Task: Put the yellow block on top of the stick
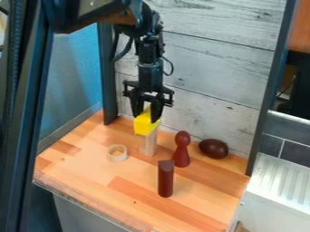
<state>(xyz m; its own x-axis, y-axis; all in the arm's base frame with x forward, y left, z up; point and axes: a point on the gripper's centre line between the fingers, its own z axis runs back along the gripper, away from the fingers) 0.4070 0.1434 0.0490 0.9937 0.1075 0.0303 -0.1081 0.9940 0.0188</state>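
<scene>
Between the fingers (pixel 157 112), yellow block (pixel 144 126).

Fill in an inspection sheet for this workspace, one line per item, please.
Surface: wooden tabletop, planks in mixed tones, small dark specks
Job's things: yellow block directly above upright pale stick; contact between them cannot be told
Clutter: pale ring, red pawn, brown egg, dark red post
Gripper: fingers on either side of block, gripping it
Cables: black loops beside arm, none touching tabletop
Surroundings: whitewashed plank wall behind, white ridged panel at right
</scene>
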